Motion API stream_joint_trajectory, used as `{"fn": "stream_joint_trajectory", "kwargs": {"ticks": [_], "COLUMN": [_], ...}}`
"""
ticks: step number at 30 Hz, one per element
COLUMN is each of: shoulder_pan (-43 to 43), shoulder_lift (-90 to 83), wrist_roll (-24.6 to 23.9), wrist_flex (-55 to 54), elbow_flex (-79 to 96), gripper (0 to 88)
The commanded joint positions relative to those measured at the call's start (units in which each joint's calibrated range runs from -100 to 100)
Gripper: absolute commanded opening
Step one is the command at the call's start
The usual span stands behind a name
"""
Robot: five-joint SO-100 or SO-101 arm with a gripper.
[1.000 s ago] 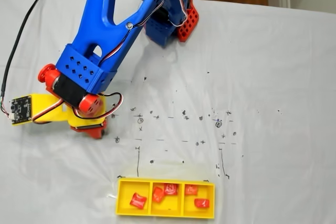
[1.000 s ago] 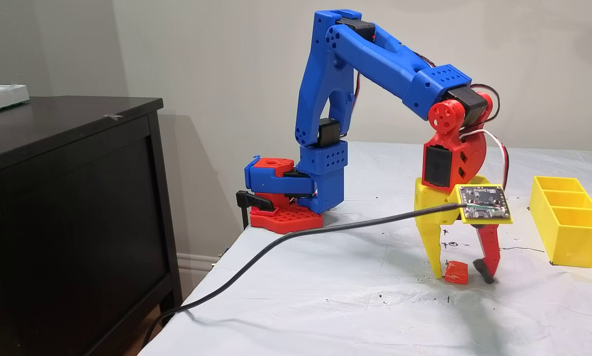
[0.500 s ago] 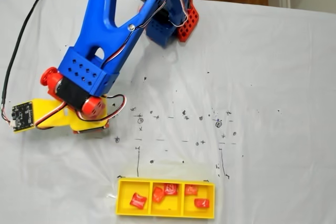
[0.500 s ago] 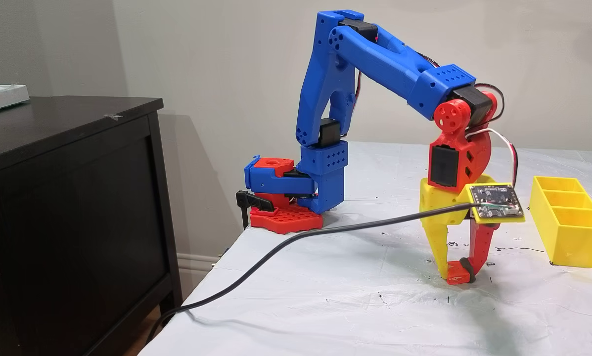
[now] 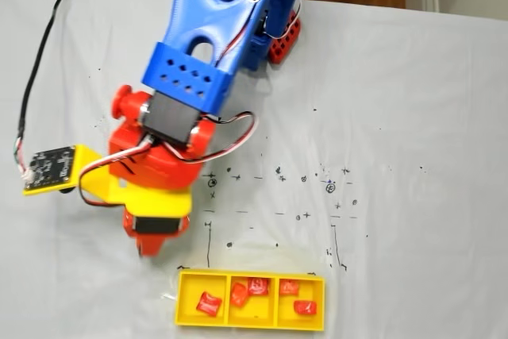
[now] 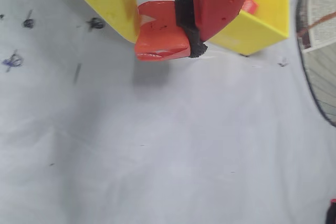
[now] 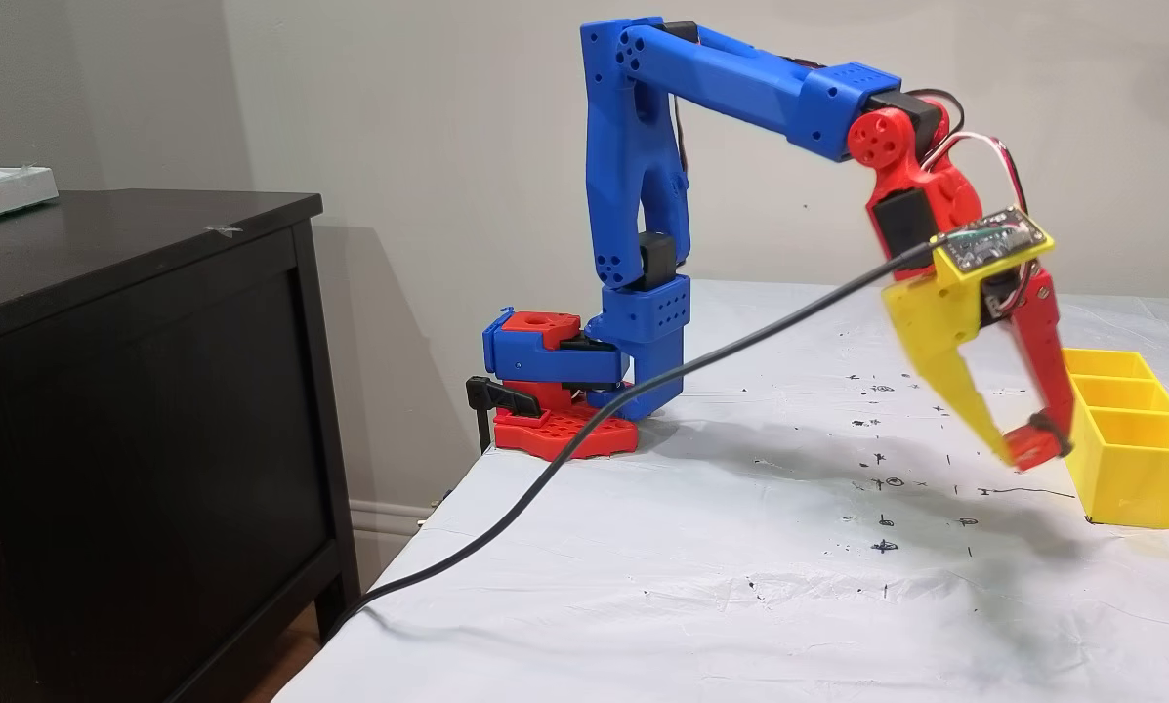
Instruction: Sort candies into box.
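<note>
Gripper (image 6: pixel 165 38), yellow fixed finger and red moving finger with a black pad, is clamped on one orange-red candy (image 6: pixel 160 38); in the side fixed view the gripper (image 7: pixel 1033 447) is held clear above the table, tilted towards the box, with the candy (image 7: pixel 1031 449) pinched at its tips

Table cover (image 7: pixel 740 586): white sheet, wrinkled, marked with small black pen crosses and dashes

Cabinet (image 7: pixel 135 410): dark wood, seen beside the table in the side fixed view

Arm (image 7: pixel 643 195): blue links, red wrist section, red perforated base plate at the table's far edge

Cable (image 7: pixel 594 439): black, run from the small camera board (image 7: pixel 992 242) on the yellow bracket down over the table's edge

Box (image 5: pixel 250 325): long yellow tray of three square compartments, seen near the lower edge of the top fixed view; the gripper (image 5: pixel 147 248) is placed just up and to the left of it

Candies in box, top fixed view: one (image 5: pixel 209 303) in the left compartment, two (image 5: pixel 240 294) (image 5: pixel 258 285) in the middle, two (image 5: pixel 289 286) (image 5: pixel 305 307) in the right
</note>
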Motion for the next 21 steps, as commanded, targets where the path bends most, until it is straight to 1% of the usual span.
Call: {"fn": "stream_joint_trajectory", "kwargs": {"ticks": [1, 4, 8, 12, 21], "shoulder_pan": [-3.14, -4.23, -5.59, -6.86, -8.85], "shoulder_lift": [-8.34, -9.01, -6.13, -3.93, -0.62], "wrist_roll": [-6.74, -9.08, -10.50, -11.18, -10.94], "wrist_flex": [-10.83, -13.78, -17.13, -18.61, -18.12], "elbow_flex": [3.75, 6.12, 5.57, 5.02, 3.38], "gripper": [0.2, 0.2, 0.2, 0.2, 0.2]}}
